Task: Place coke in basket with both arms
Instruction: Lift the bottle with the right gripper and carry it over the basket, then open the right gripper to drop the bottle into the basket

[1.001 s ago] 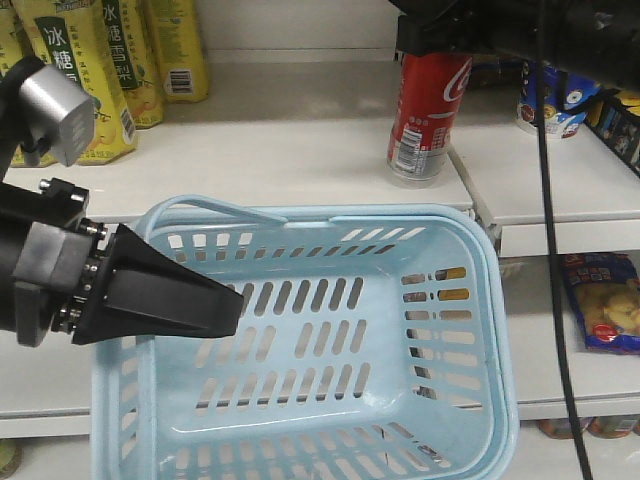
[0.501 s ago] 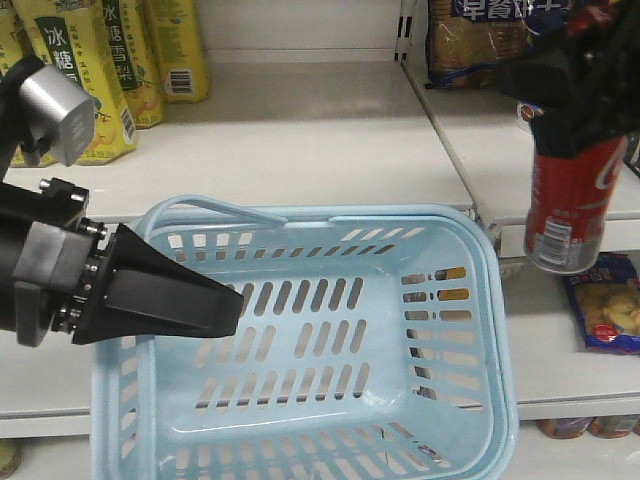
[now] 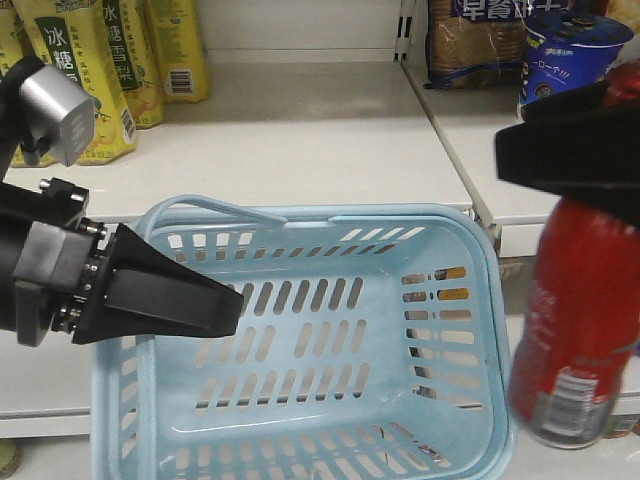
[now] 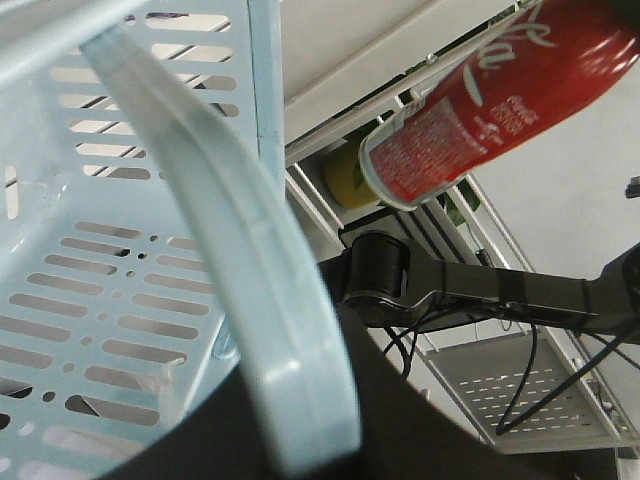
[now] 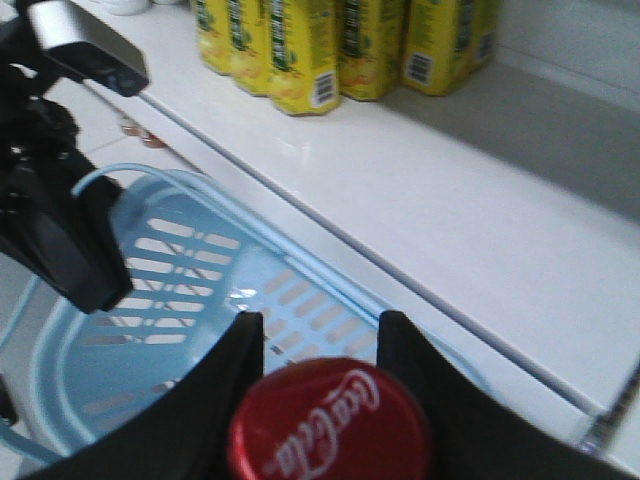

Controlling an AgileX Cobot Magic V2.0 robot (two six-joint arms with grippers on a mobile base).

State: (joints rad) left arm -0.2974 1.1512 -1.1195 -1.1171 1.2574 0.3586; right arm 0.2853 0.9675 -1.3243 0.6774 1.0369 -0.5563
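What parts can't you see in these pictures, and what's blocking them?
Front view: neck and cap of the coke, behind the right end effector; its label print is blurred.
Front view: near end of the basket, cut off by the bottom edge.
Front view: whether the left end effector grips anything, covered by its own wedge.
Right wrist view: the coke's body, below its cap and the frame edge.

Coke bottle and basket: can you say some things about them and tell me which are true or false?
1. The coke is already inside the basket. False: it hangs in the air at the basket's right side.
2. The right gripper's fingers hold the coke by its red cap end. True.
3. The basket has nothing in it. True.
4. The cartons on the shelf are blue. False: they are yellow.
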